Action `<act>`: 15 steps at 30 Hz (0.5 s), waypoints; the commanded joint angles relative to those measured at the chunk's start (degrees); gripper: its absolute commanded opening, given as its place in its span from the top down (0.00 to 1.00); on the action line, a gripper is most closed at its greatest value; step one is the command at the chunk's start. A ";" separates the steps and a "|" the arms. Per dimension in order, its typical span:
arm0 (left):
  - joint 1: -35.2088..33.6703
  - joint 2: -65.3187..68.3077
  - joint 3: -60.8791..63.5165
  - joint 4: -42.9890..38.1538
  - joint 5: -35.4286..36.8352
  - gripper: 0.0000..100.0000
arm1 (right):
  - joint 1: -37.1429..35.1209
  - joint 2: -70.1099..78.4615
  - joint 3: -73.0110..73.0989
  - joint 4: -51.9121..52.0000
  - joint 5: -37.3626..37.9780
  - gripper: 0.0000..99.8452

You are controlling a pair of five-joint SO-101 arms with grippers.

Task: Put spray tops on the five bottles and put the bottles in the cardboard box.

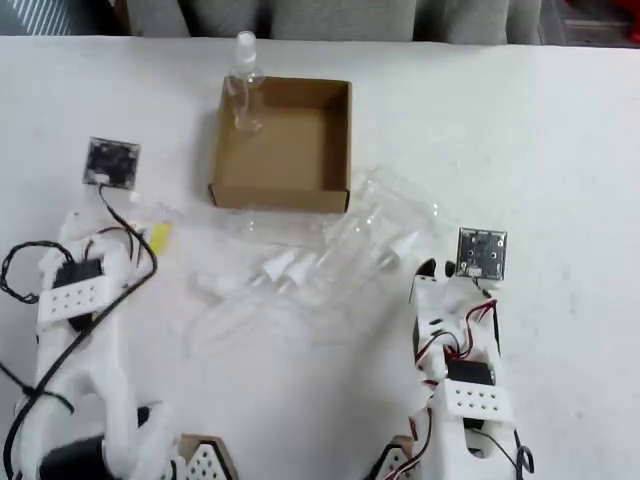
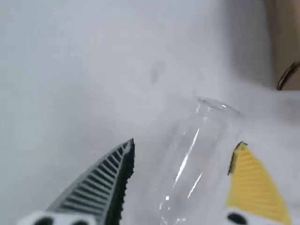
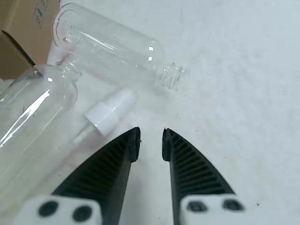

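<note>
The cardboard box [image 1: 225, 150] lies open at the table's middle back; one clear bottle with a spray top [image 1: 243, 80] stands in its far left corner. Several bare clear bottles [image 1: 385, 215] and white spray tops [image 1: 280, 266] lie in front of the box. My left gripper [image 2: 186, 143] is open, its black and yellow fingers on either side of a lying clear bottle [image 2: 199, 159], with a gap on the black side. My right gripper [image 3: 150, 133] is slightly open and holds nothing, just short of a spray top [image 3: 110, 110] and two lying bottles [image 3: 112, 47].
The left arm [image 1: 75, 290] stands left of the box, the right arm [image 1: 460, 350] to the front right of the bottle pile. A box corner [image 3: 21, 33] shows beyond the bottles. Bare white table lies to the far right and back left.
</note>
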 commanded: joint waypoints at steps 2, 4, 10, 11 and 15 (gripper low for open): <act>2.07 -13.14 -7.38 19.08 9.41 0.73 | 0.40 -0.57 -0.35 -0.75 0.62 0.94; 4.44 -17.80 -7.30 25.49 11.96 0.78 | 0.48 -0.57 -0.35 -0.75 0.62 0.94; 11.47 -23.60 -0.53 32.09 19.69 0.97 | 0.57 -0.57 -0.35 -0.75 0.62 0.94; 11.74 -23.52 1.05 31.82 21.80 0.95 | 0.57 -0.57 -0.35 -0.75 0.62 0.94; 11.65 -23.52 8.44 27.34 25.32 0.98 | 0.57 -0.57 -0.35 -0.75 0.62 0.94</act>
